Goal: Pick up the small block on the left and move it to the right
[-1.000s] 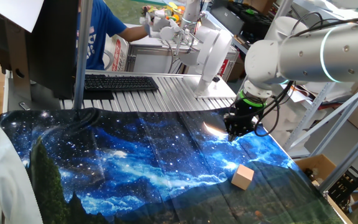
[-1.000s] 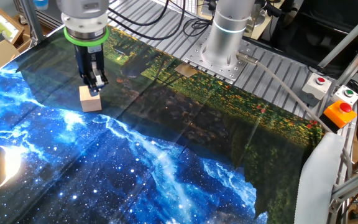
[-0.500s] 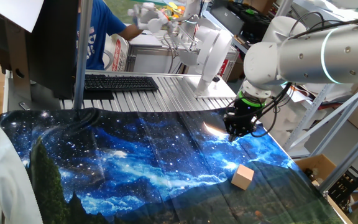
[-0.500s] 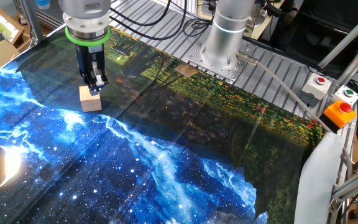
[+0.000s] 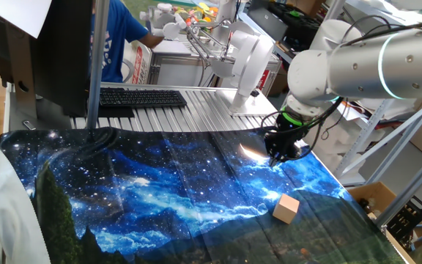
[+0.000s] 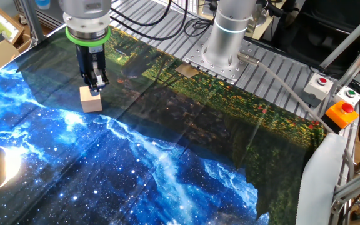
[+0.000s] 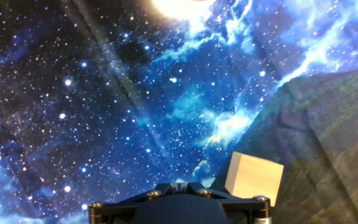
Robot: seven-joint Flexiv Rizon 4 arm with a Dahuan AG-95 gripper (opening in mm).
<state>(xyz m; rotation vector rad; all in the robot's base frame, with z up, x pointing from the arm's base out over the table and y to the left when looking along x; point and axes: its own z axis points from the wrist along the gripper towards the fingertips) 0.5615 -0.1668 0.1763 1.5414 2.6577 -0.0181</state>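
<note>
Block (image 5: 286,208): one only, a pale tan wooden cube with plain faces, sitting on the galaxy-print cloth (image 6: 136,169) near the seam where blue stars meet dark green landscape. One claw (image 6: 96,86), mine, hangs just above and beside it, holding nothing; my fingers are closed. In my hand view the cube sits low and right. Beyond the cloth lie a ribbed metal tabletop (image 5: 189,110), one keyboard (image 5: 141,97) and cluttered shelves.
</note>
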